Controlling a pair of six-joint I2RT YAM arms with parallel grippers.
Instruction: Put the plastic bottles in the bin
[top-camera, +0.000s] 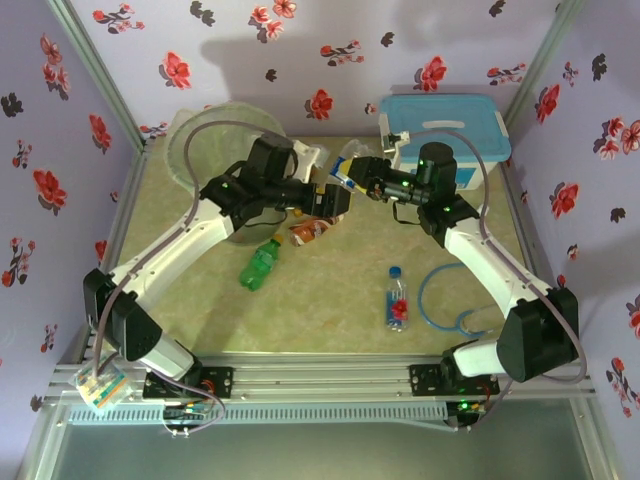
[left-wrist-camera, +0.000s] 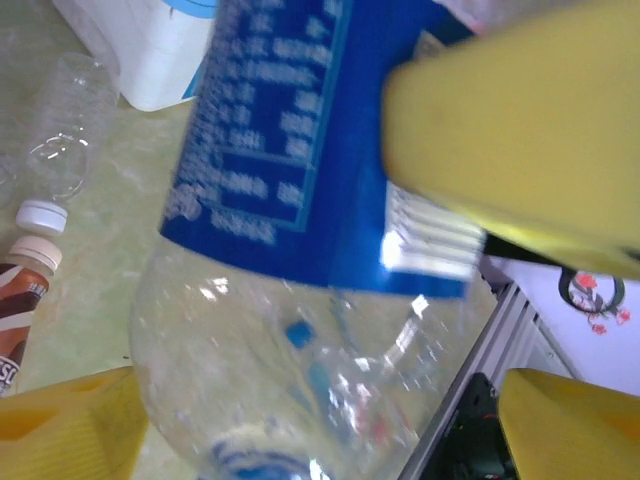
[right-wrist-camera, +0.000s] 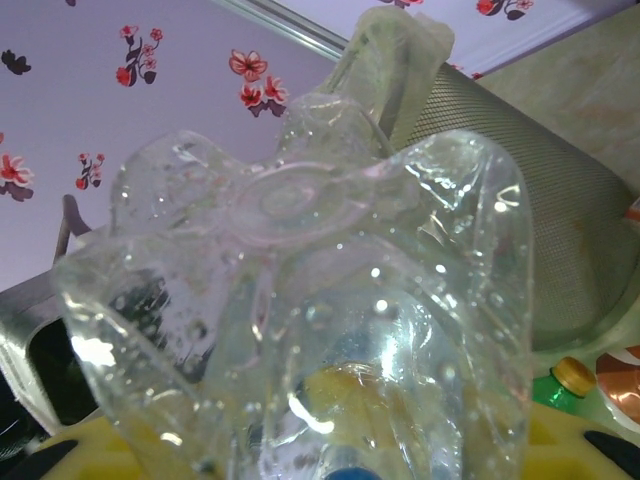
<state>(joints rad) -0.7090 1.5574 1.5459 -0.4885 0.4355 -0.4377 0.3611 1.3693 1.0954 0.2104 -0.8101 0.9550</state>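
Note:
A clear plastic bottle with a blue label (top-camera: 343, 172) hangs above the table's middle, between the two grippers. My right gripper (top-camera: 354, 180) is shut on it; in the right wrist view the bottle's dimpled base (right-wrist-camera: 300, 300) sits just ahead of that gripper (right-wrist-camera: 330, 462). My left gripper (left-wrist-camera: 320, 425) stands open with its yellow fingers (left-wrist-camera: 570, 420) on either side of the same bottle (left-wrist-camera: 290, 300), a gap showing on the right. The translucent bin (top-camera: 212, 140) stands at the back left. On the table lie a green bottle (top-camera: 262, 263), a red-labelled clear bottle (top-camera: 397, 298) and a brown bottle (top-camera: 310, 232).
A white box with a light-blue lid (top-camera: 445, 125) stands at the back right. A blue cable loop (top-camera: 450, 300) lies near the right arm. In the left wrist view a brown bottle (left-wrist-camera: 25, 290) and a clear white-capped bottle (left-wrist-camera: 55, 150) lie by the white box (left-wrist-camera: 150, 50).

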